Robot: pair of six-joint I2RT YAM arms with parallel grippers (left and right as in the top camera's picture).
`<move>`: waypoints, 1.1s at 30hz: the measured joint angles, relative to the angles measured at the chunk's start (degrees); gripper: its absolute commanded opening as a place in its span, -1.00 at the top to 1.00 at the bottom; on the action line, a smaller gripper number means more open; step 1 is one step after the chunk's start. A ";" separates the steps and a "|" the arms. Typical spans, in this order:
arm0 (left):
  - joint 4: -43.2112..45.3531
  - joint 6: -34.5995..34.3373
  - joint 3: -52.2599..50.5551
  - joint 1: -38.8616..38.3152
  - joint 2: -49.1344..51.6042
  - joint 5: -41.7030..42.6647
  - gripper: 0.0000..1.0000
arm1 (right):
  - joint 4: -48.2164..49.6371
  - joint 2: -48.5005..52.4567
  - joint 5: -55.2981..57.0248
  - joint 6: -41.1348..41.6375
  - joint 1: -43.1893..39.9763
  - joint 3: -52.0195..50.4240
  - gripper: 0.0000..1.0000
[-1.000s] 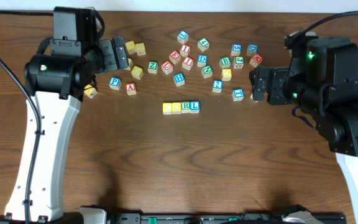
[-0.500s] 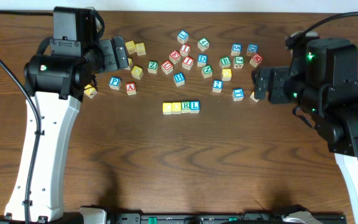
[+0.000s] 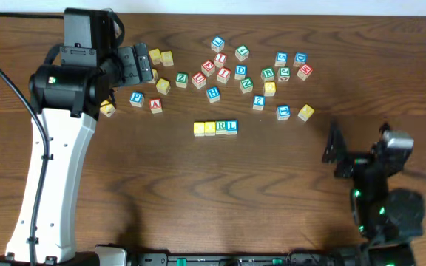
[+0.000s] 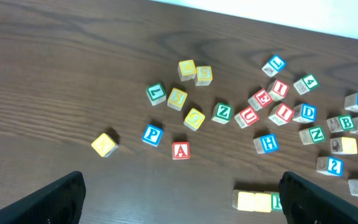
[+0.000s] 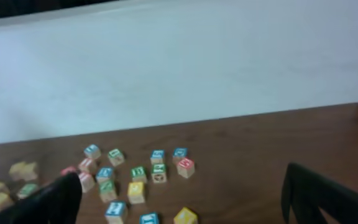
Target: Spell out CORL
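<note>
A row of four letter blocks [image 3: 216, 127] lies mid-table: two yellow ones, then a green R and a blue L. In the left wrist view its left end [image 4: 253, 201] shows by the right finger. My left gripper [image 3: 145, 65] is open and empty at the back left, above loose yellow blocks. It is open in the left wrist view [image 4: 182, 205] too. My right gripper [image 3: 335, 148] is open and empty at the front right, away from all blocks. It looks toward them in the right wrist view [image 5: 185, 208].
Several loose letter blocks [image 3: 235, 70] lie scattered across the back of the table. A yellow block [image 3: 306, 111] and a blue one [image 3: 283, 112] lie right of the row. A P block [image 3: 137, 97] and an A block [image 3: 156, 104] lie left.
My right arm has pulled back from beside the right-hand blocks to the front right of the table, uncovering the yellow block there. The left arm and the row have not moved.
</note>
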 measured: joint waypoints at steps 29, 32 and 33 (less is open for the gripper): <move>0.00 0.00 0.00 0.00 -0.02 -0.02 -0.96 | 2.97 -21.05 -4.11 0.11 -0.96 -25.75 -0.99; 0.02 0.00 0.00 0.00 -0.02 -0.02 -0.96 | 2.97 -21.05 -4.26 0.11 -0.96 -25.75 -0.98; 0.02 0.00 0.00 0.00 -0.02 -0.02 -0.96 | 2.97 -21.05 -4.26 0.11 -0.96 -25.75 -0.98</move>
